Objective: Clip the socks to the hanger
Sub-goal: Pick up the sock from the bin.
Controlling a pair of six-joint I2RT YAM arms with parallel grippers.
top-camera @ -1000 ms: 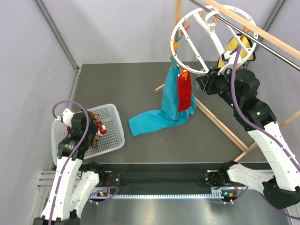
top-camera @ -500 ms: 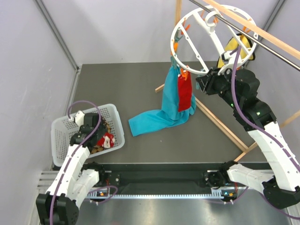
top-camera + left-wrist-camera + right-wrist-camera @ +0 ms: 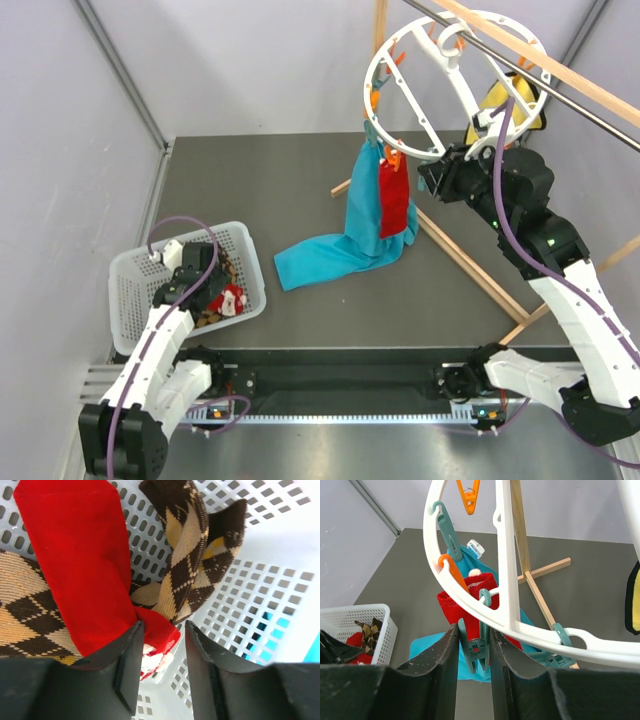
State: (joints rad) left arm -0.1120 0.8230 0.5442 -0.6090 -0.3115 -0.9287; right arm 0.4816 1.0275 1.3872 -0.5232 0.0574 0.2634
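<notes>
A red sock (image 3: 75, 565) and dark brown and tan checkered socks (image 3: 185, 570) lie in the white mesh basket (image 3: 135, 262). My left gripper (image 3: 162, 627) hangs open just over them, with the red sock's tip between its fingers and free of both. The white ring hanger (image 3: 372, 75) hangs from the rail, with another red sock (image 3: 394, 205) clipped to its rim. At that rim, my right gripper (image 3: 472, 630) is shut on a teal clip (image 3: 479, 650) under the hanger (image 3: 465, 592), beside the hung red sock (image 3: 452, 605).
A long teal cloth (image 3: 330, 255) hangs from the hanger down onto the dark table. A yellow cloth (image 3: 500, 100) hangs behind the right arm. The wooden rail frame (image 3: 470, 262) crosses the table on the right. Grey walls close in on both sides.
My left gripper has gone from shut to open and has shifted nearer, lower over the basket. The red sock now lies further right in the basket. The right arm has not moved.
</notes>
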